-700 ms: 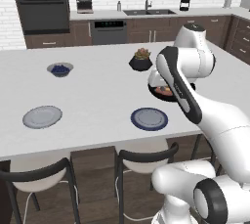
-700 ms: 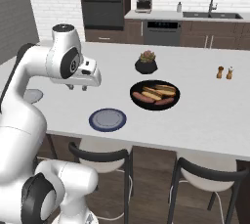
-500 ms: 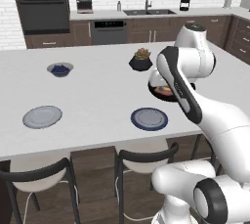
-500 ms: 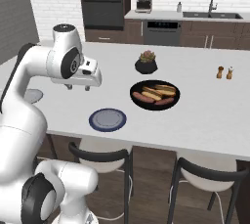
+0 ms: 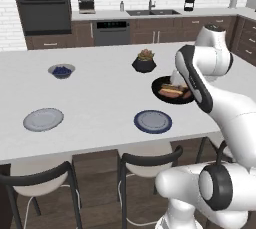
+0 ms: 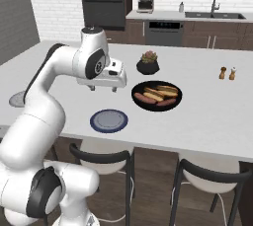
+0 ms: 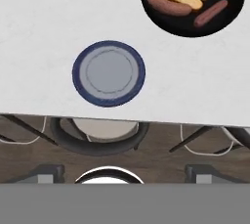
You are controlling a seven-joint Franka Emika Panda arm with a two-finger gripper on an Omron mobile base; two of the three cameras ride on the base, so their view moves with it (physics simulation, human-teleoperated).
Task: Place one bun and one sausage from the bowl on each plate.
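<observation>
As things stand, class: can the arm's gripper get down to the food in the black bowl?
Probably yes. The gripper hangs above the counter beside the black bowl, jaws open and empty, and nothing stands between them; the buns and sausages lie uncovered.

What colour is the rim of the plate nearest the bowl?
Dark blue rim on the plate, clearest in the hand view.

Pincer (image 6: 103, 89) spread, pointing down

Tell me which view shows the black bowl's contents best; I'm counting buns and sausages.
The hand view: the black bowl is close, with two buns and two sausages distinct. The right base view shows it smaller; in the left base view the arm partly covers it.
</observation>
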